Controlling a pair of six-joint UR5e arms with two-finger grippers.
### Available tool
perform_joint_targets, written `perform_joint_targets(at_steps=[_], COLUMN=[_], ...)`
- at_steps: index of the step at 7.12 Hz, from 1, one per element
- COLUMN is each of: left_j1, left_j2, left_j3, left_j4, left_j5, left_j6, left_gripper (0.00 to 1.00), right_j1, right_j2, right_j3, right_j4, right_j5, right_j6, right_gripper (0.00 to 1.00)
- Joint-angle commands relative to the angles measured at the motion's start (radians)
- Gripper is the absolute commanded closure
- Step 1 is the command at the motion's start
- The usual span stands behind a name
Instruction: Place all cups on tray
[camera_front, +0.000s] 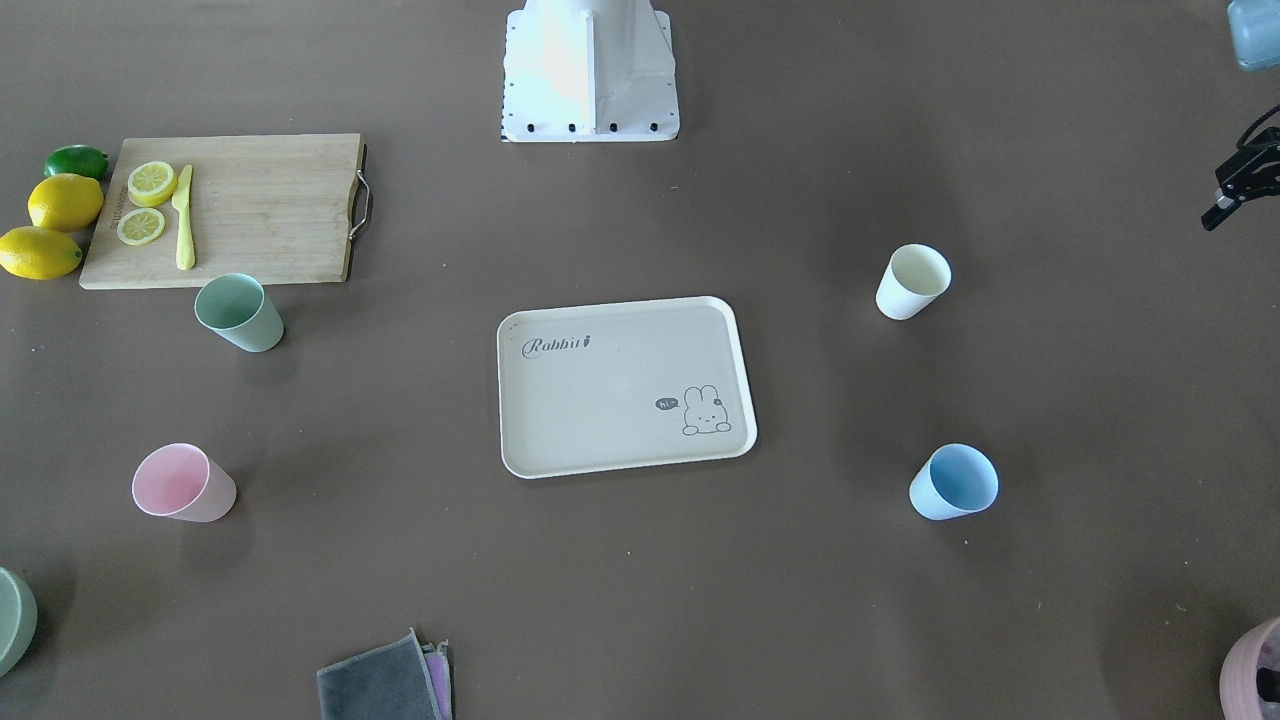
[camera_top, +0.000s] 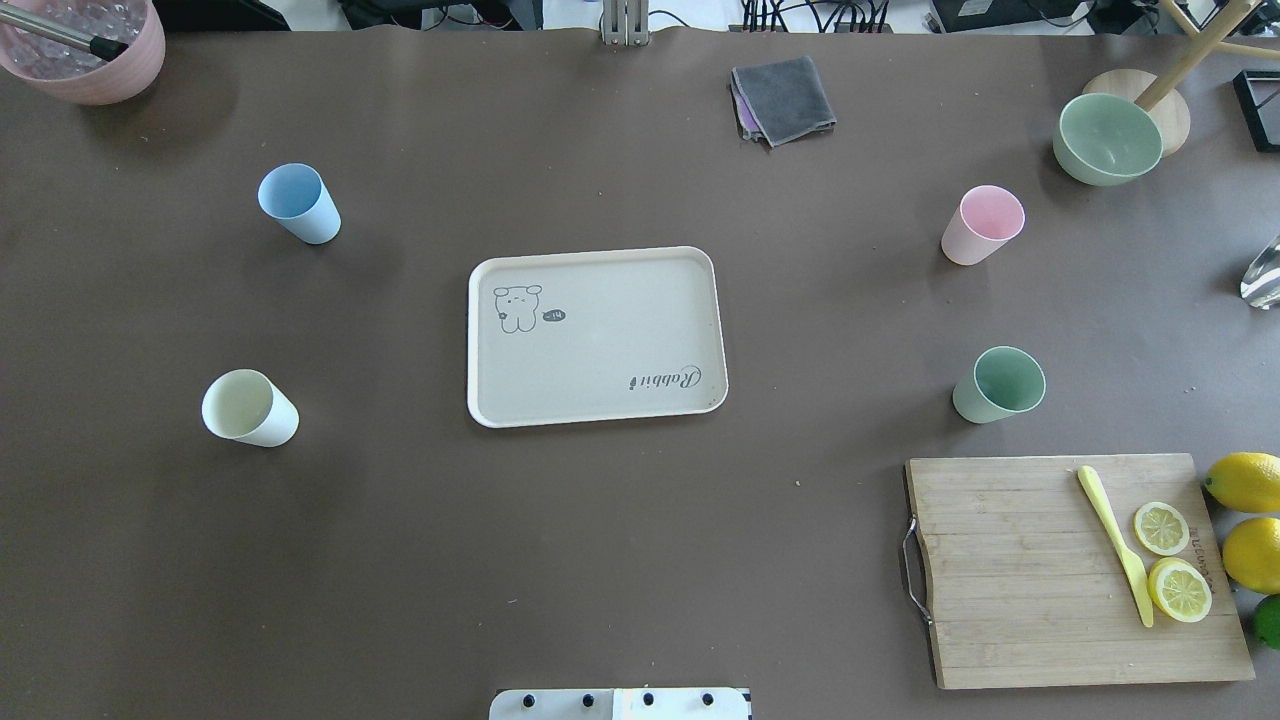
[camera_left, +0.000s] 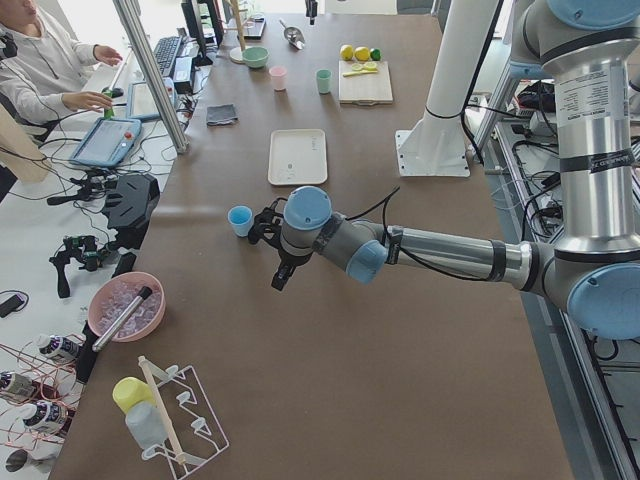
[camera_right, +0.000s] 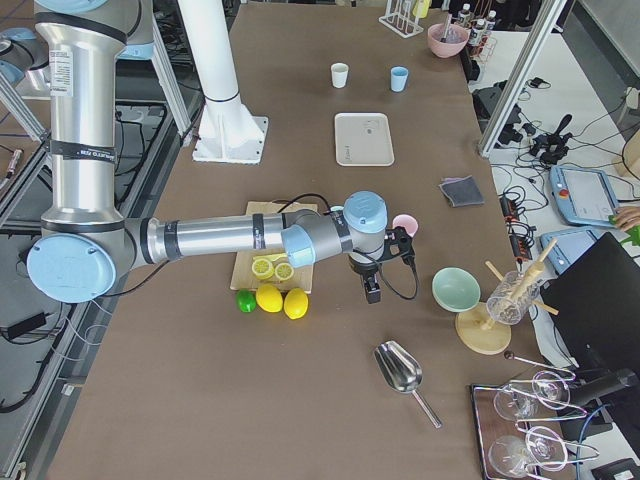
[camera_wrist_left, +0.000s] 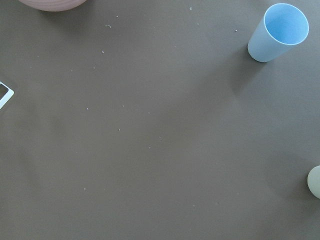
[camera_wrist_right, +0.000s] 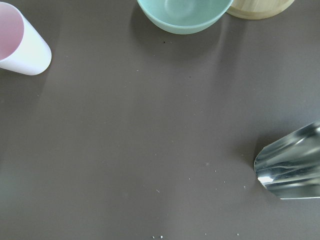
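Blue cup (camera_left: 240, 220) apart from left hand (camera_left: 282, 277)

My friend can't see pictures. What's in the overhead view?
An empty beige tray sits mid-table with four upright cups apart from it: blue cup and cream cup left, pink cup and green cup right, near a cutting board.

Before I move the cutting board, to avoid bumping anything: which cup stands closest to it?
The sage green cup, just off the cutting board's long edge; the pink cup, cream cup and blue cup stand farther away.
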Motion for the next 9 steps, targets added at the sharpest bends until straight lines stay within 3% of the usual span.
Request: perform_joint_targets(at_steps=[1, 3, 6, 7, 9], left_j1=[0.003, 0.005, 0.032, 0.052, 0.052], left_j2=[-0.007, -0.016, -0.046, -0.051, -0.051], left_j3=[0.044, 0.043, 0.040, 0.044, 0.044], left_j4=[-0.003, -0.003, -0.003, -0.001, 0.002], left_j5=[0.004, 0.019, 0.028, 0.031, 0.031], left_j6=[0.000, -0.012, -0.130, -0.145, -0.147], left_gripper=[0.03, 0.02, 0.02, 0.02, 0.02], right_j1=[-0.036, -0.055, -0.218, -0.284, -0.389], right_j2=[0.000, -0.017, -0.004, -0.001, 0.071], right_j3=[0.017, 0.046, 0.153, 0.179, 0.137], right_j4=[0.014, 0.036, 0.036, 0.037, 0.036], right_j5=[0.049, 0.074, 0.031, -0.024, -0.062], right_j6=[-0.001, 0.061, 0.324, 0.392, 0.550], right_gripper=[0.00, 0.00, 0.03, 0.12, 0.16])
